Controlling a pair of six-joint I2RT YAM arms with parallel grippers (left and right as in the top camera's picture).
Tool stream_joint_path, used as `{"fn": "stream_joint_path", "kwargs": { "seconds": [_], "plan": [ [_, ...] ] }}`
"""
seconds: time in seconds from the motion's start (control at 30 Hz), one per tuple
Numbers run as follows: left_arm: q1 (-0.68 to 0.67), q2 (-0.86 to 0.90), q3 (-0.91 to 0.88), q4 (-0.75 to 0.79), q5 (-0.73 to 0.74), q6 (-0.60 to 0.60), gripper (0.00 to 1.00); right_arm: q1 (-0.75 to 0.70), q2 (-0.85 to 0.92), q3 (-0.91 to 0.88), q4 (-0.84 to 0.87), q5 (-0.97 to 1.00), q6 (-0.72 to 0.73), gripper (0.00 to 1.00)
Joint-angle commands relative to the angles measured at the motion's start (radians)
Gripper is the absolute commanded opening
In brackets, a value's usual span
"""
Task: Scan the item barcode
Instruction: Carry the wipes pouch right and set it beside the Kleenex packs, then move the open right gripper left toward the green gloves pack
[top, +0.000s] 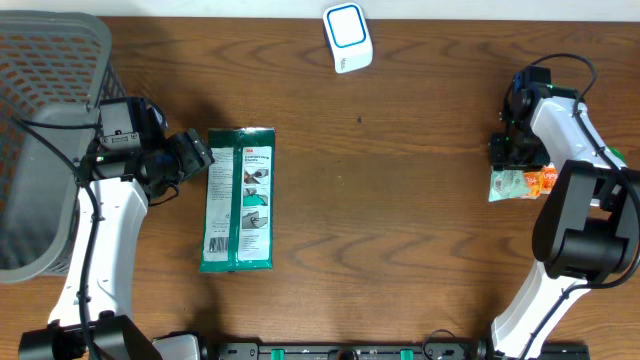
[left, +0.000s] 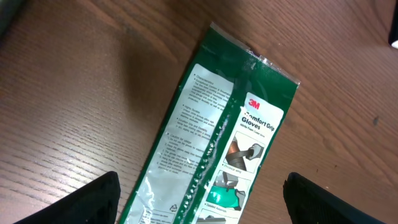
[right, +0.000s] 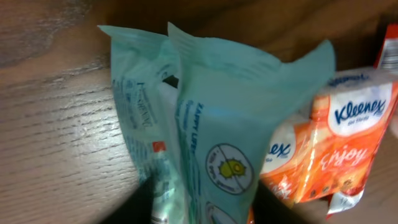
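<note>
A green and white 3M glove packet (top: 239, 199) lies flat on the wooden table, left of centre. In the left wrist view the glove packet (left: 230, 137) runs diagonally through the middle of the frame. My left gripper (top: 193, 160) hovers open at the packet's top left corner. Its dark fingers (left: 93, 202) stand wide apart, one on each side of the packet, and my left gripper (left: 202, 208) holds nothing. The white and blue scanner (top: 347, 37) sits at the far edge. My right gripper (top: 515, 165) is at the right edge. There my right gripper (right: 208, 208) is open around a teal packet (right: 217, 124).
A grey mesh basket (top: 40, 130) stands at the far left, beside my left arm. An orange Kleenex pack (right: 348, 137) lies against the teal packet (top: 505, 184) at the right edge. Bare wood lies between the glove packet and the right arm.
</note>
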Motion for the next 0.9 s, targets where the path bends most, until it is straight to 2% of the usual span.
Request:
{"fn": "stream_joint_path", "kwargs": {
  "seconds": [0.0, 0.13, 0.43, 0.6, 0.7, 0.77, 0.8, 0.83, 0.87],
  "plan": [
    [0.003, -0.011, 0.018, -0.003, -0.007, 0.002, 0.85, -0.010, 0.000, -0.010, 0.004, 0.013, 0.005, 0.89],
    [0.003, -0.011, 0.018, -0.003, -0.007, 0.002, 0.85, 0.001, -0.007, 0.008, 0.005, 0.004, 0.005, 0.99],
    [0.003, -0.011, 0.018, -0.003, -0.007, 0.002, 0.85, 0.055, -0.060, 0.135, -0.123, -0.087, -0.002, 0.99],
    [0.002, -0.011, 0.018, -0.002, -0.003, 0.002, 0.85, 0.078, -0.161, 0.154, -0.112, -0.349, 0.053, 0.99],
    [0.003, -0.011, 0.018, -0.002, -0.003, 0.002, 0.85, 0.080, -0.189, 0.154, -0.078, -0.710, 0.054, 0.99],
    [0.003, -0.011, 0.018, -0.016, -0.003, 0.005, 0.85, 0.091, -0.185, 0.145, -0.073, -0.854, 0.054, 0.98],
    [0.003, -0.011, 0.018, -0.053, -0.003, 0.007, 0.98, 0.104, -0.184, 0.131, -0.073, -0.880, 0.055, 0.94],
    [0.002, -0.010, 0.018, -0.082, -0.003, 0.018, 0.87, 0.119, -0.184, 0.119, -0.073, -0.877, 0.054, 0.89],
    [0.002, -0.010, 0.012, -0.105, -0.003, 0.031, 0.51, 0.138, -0.183, 0.105, -0.069, -0.877, 0.054, 0.87]
  ]
}}
